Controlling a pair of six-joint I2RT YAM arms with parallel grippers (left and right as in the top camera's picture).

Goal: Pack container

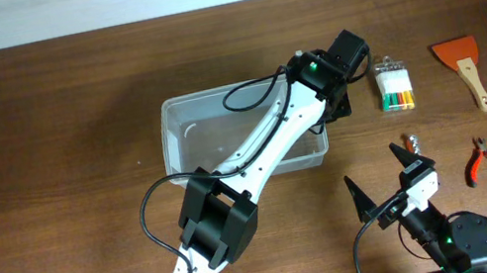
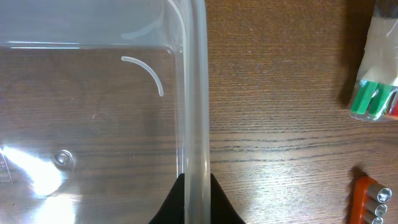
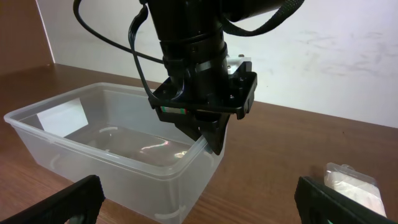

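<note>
The clear plastic container (image 1: 186, 142) sits mid-table and has nothing in it. My left gripper (image 1: 325, 114) is at its right wall, shut on the rim. In the left wrist view the two black fingers (image 2: 196, 200) pinch the thick rim (image 2: 198, 93) from both sides. The right wrist view shows the container (image 3: 93, 155) with the left gripper (image 3: 211, 138) gripping its far right corner edge. My right gripper (image 1: 387, 181) is open and holds nothing, near the front of the table, right of the container; its fingers (image 3: 199, 199) are clear of the container.
A pack of coloured markers (image 1: 395, 88) lies right of the container and also shows in the left wrist view (image 2: 376, 87). An orange scraper (image 1: 463, 68) is at the far right. Red pliers (image 1: 485, 162) lie below it. A small orange bit holder (image 2: 371, 200) lies near my right gripper.
</note>
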